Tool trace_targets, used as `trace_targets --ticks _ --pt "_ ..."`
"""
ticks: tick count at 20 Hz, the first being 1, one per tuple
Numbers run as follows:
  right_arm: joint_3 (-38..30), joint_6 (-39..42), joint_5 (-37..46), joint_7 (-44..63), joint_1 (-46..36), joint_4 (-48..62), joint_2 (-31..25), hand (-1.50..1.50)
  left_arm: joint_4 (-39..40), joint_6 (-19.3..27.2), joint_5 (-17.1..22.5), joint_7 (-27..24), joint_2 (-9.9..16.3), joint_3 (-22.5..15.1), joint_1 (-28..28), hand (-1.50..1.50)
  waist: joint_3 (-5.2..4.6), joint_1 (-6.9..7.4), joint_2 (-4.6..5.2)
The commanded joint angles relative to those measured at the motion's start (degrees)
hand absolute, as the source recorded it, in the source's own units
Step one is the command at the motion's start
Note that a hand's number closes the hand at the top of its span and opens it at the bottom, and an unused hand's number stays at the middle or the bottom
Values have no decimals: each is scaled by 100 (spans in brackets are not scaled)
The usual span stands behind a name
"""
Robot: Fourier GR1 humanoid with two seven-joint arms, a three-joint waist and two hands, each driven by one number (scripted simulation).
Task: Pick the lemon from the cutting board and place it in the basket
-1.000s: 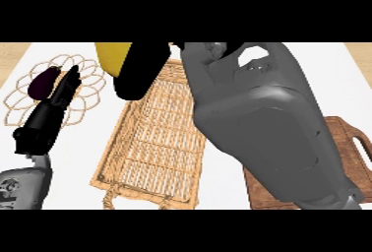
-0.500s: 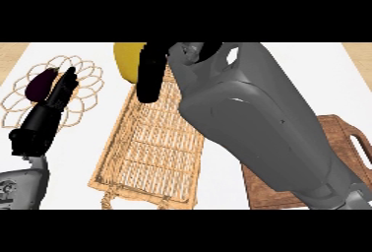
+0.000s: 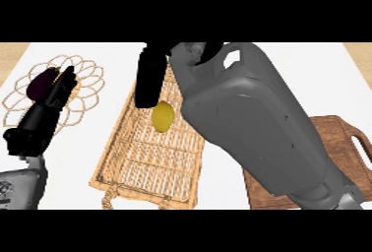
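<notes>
Head view, lower frame to upper. At lower right, the brown wooden cutting board is seen bare where it shows, largely covered by the grey right forearm. At lower left, the left hand is held with fingers straight, at rest over a pale wire trivet bearing a dark purple object. At centre, the oval yellow lemon is found in the woven wicker basket, so placement is judged done. Above it, the right hand is extended, fingers straightened and apparently parted from the fruit.
</notes>
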Motion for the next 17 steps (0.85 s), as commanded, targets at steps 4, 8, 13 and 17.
trace_targets --ticks 4,8,13,17 --pt "-745 -1474 17 471 -26 -366 75 -150 132 85 -73 -264 -56 19 136 0 -1 -12 -5" --pt "-1085 -2585 788 158 392 -530 76 -150 65 156 -129 -99 -123 -40 60 0 3 -42 13" --pt "-1784 -2769 954 272 606 -862 -418 -150 111 -2 10 -157 67 156 135 0 3 -72 2" --pt "-2337 -2537 664 15 1332 -1638 -957 -150 -241 -9 53 52 -27 70 171 0 11 -105 -21"
